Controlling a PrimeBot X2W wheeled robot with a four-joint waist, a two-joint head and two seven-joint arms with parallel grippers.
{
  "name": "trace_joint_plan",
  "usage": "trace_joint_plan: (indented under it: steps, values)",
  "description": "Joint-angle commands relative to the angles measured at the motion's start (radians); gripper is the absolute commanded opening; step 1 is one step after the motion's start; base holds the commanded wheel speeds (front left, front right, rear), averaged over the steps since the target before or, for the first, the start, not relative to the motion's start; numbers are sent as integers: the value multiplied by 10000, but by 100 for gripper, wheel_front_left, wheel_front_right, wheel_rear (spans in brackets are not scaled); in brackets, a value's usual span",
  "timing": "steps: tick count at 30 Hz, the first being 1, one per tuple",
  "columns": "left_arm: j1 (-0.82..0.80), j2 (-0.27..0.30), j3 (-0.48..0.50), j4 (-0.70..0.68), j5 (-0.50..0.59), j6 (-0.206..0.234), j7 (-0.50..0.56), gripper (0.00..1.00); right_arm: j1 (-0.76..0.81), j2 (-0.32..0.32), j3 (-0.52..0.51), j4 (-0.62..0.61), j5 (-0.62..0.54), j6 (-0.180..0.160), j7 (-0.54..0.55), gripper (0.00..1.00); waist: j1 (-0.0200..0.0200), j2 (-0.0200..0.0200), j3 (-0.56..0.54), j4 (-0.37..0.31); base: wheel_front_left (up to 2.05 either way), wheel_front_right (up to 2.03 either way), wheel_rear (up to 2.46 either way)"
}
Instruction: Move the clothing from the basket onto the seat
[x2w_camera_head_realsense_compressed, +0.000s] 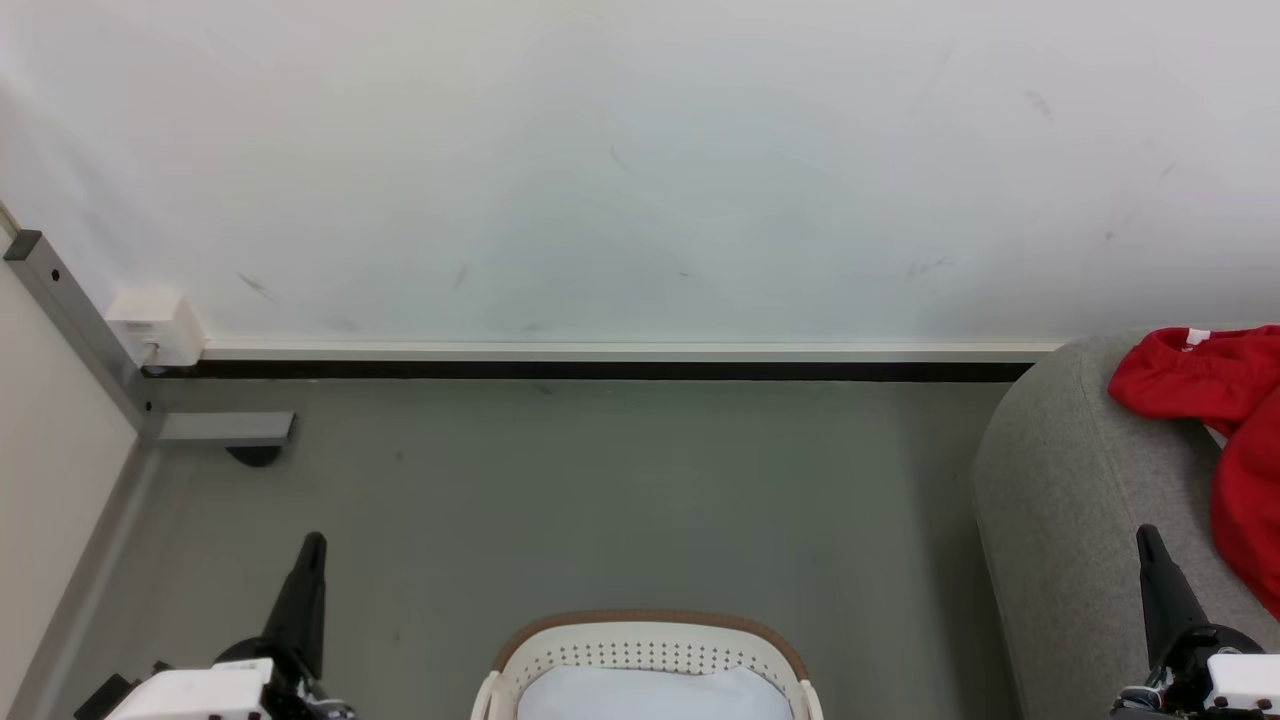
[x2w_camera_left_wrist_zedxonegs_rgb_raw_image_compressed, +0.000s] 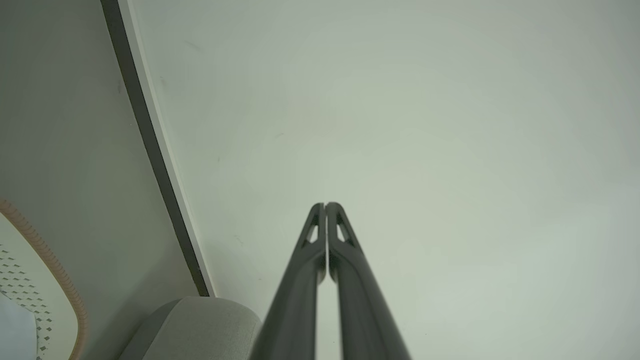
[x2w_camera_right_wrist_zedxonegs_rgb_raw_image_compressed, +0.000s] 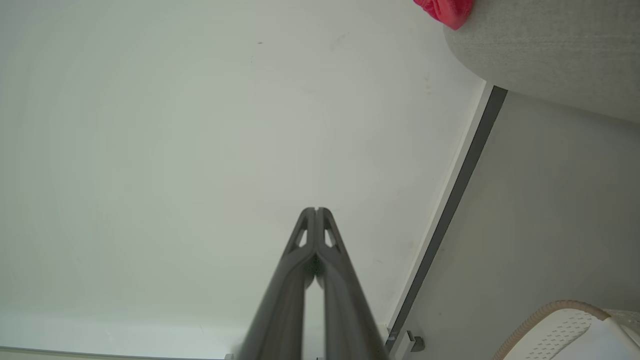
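Note:
Red clothing (x2w_camera_head_realsense_compressed: 1215, 400) lies bunched on the grey seat (x2w_camera_head_realsense_compressed: 1070, 480) at the right edge of the head view; a corner of the clothing (x2w_camera_right_wrist_zedxonegs_rgb_raw_image_compressed: 445, 10) also hangs over the seat (x2w_camera_right_wrist_zedxonegs_rgb_raw_image_compressed: 550, 45) in the right wrist view. The cream basket (x2w_camera_head_realsense_compressed: 650, 650) with its brown rim stands at the bottom centre, and a pale blue-white cloth (x2w_camera_head_realsense_compressed: 650, 695) lies inside it. My left gripper (x2w_camera_head_realsense_compressed: 312, 545) is shut and empty at the lower left, left of the basket. My right gripper (x2w_camera_head_realsense_compressed: 1146, 537) is shut and empty in front of the seat. Both point at the wall.
A white wall (x2w_camera_head_realsense_compressed: 640, 170) with a dark skirting strip (x2w_camera_head_realsense_compressed: 600, 370) closes off the far side. A grey metal frame post with a foot (x2w_camera_head_realsense_compressed: 215, 428) and a white box (x2w_camera_head_realsense_compressed: 155, 325) stand at the left. Bare grey floor (x2w_camera_head_realsense_compressed: 620, 500) lies between basket and wall.

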Motion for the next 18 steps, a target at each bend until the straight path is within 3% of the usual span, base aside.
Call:
trace_joint_plan:
  steps: [1,18]
  values:
    - [-59,73,18,-23,-126,-48,45,0,21,14,-46,-51,-75,-21,-5,0,0,0,0,0,0,0,0]
    - [-59,73,18,-23,-127,-49,45,0,20,19,-55,-51,-76,-21,4,0,0,0,0,0,0,0,0]
